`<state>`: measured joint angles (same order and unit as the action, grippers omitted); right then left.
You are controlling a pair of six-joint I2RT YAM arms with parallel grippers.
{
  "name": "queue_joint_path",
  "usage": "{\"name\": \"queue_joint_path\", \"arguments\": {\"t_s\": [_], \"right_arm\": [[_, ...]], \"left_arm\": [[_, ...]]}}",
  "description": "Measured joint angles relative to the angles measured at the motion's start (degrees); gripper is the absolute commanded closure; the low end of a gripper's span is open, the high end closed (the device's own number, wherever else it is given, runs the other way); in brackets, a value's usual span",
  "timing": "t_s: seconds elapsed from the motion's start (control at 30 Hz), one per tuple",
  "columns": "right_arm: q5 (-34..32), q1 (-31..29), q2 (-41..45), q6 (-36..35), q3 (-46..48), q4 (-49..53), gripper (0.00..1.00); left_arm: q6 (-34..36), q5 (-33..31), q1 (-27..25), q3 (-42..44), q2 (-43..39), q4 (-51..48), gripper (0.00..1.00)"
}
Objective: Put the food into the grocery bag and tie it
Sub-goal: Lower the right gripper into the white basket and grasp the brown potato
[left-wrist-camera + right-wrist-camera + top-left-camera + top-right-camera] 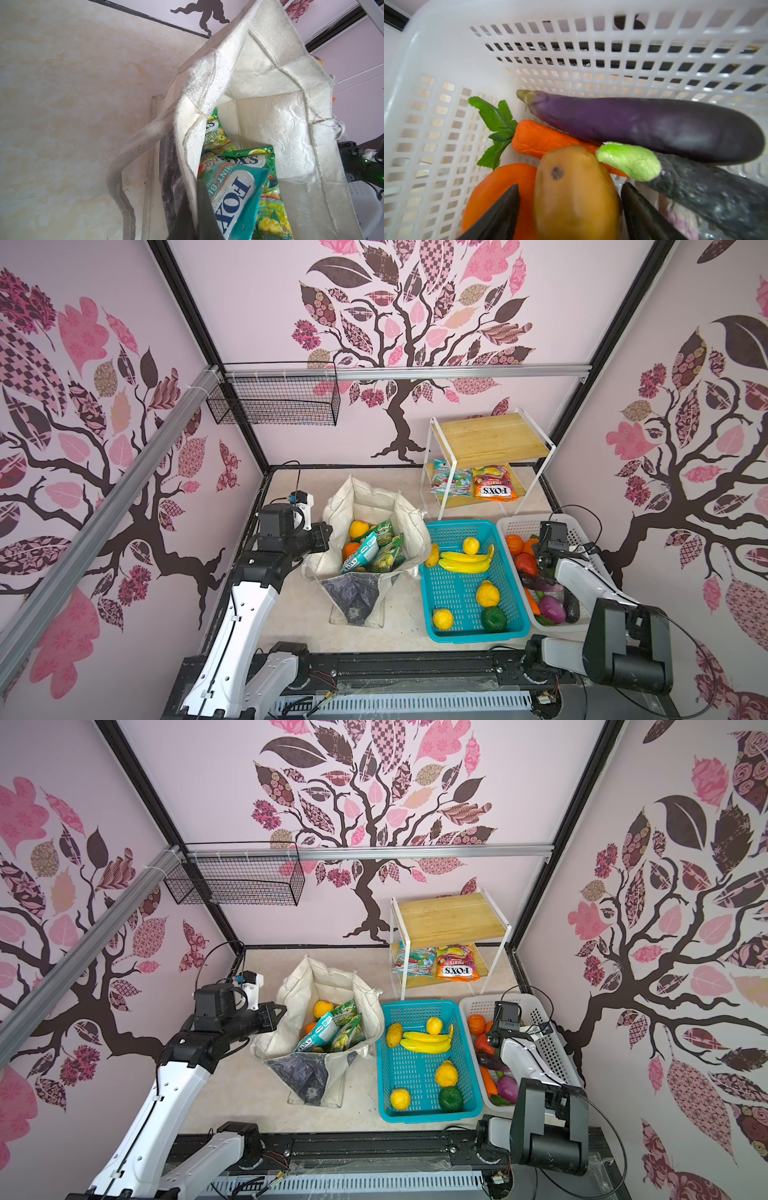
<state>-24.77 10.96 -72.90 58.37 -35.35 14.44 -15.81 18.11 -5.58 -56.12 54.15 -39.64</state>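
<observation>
Two grips: my left fingers (202,218) clamp the cream canvas bag (270,62); right fingers (500,218), apart around a brown plastic potato (575,197), must squeeze next.

— What reads inside the grocery bag (268,68)?
— "FOX" and "MINT" on the teal packet (234,199). "FOX'S" on a green packet (251,159), "TEA" and "CANDY" on the second green packet (217,136).
— And beyond the bag?
— "FOX'S" and "FRUITS", upside down, on the orange packet (496,488).
</observation>
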Motion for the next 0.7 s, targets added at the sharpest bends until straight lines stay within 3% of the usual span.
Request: {"name": "queue_joint_path", "arguments": {"t_s": [0.37,0.43,0.57,0.7], "right_arm": [[3.5,-0.4,7.1,-1.5,0.0,7.0,0.31],[3.5,-0.4,7.9,-1.7,0.0,7.2,0.28],[3.4,-0.4,7.3,-2.5,0.0,7.6,0.01],[2.7,-0.4,5.4,-3.0,0.1,7.6,0.00]], "left_arm": [[0.0,0.0,0.0,0.0,0.0,0.0,1.00],[0.0,0.0,0.0,0.0,0.0,0.0,1.00],[0.0,0.0,0.0,0.0,0.0,0.0,1.00],[0.0,0.1,0.0,0.0,0.0,0.0,1.00]]}}
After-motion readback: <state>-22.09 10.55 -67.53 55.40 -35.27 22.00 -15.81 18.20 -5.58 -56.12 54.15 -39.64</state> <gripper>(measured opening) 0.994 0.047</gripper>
